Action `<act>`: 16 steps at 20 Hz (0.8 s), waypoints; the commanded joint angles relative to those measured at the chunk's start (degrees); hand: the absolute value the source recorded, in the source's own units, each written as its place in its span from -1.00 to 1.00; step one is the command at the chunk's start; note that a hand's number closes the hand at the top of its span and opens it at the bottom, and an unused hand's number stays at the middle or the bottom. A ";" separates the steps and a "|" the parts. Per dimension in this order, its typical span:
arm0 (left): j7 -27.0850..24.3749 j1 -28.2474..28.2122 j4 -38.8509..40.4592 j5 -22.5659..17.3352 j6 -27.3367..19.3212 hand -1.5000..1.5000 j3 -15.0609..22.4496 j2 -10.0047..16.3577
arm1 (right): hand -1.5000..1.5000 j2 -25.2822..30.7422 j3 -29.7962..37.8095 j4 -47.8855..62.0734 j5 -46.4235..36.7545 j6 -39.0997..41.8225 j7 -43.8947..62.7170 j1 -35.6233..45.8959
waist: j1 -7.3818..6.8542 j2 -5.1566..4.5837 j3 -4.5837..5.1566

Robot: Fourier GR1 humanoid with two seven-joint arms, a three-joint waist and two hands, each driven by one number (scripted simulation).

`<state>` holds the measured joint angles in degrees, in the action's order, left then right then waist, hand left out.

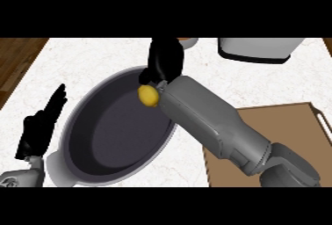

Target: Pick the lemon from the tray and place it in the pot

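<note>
Bench: white and speckled; you look down on it steeply.
Lemon: yellow, over the far right edge of the pot and just beside the right wrist. No fingers are around it, and you cannot tell if it touches the pot.
Pot: wide, dark inside, left of centre.
Right hand: beyond the pot's far rim, fingers stretched and close together, holding nothing.
Tray: brown, to the right of the pot, partly under the right forearm.
Left hand: resting left of the pot, fingers straight and up.
</note>
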<state>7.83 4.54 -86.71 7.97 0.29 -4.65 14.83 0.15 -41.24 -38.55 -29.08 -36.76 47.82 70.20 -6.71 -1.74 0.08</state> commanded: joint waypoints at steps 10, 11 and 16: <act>-0.34 -0.02 1.13 -0.99 0.87 0.00 -1.46 0.60 | -1.00 -0.14 2.76 -9.73 10.65 -28.35 -11.90 -3.97 | 1.54 0.52 -0.06; 1.94 0.76 0.80 -0.34 -0.50 0.00 -1.67 0.19 | -1.00 -0.13 2.32 -9.25 12.44 -25.41 -10.53 -1.14 | 2.43 0.90 -0.05; 2.05 -2.23 -1.43 -1.62 0.68 0.00 -3.35 1.24 | -1.00 -0.14 0.20 -17.54 18.13 -27.07 -16.46 -9.39 | 4.56 1.48 -0.09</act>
<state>8.35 3.04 -86.77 7.16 0.49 -6.97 15.56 0.25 -39.19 -51.83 -14.71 -59.32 32.94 64.58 -3.39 -0.61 -0.04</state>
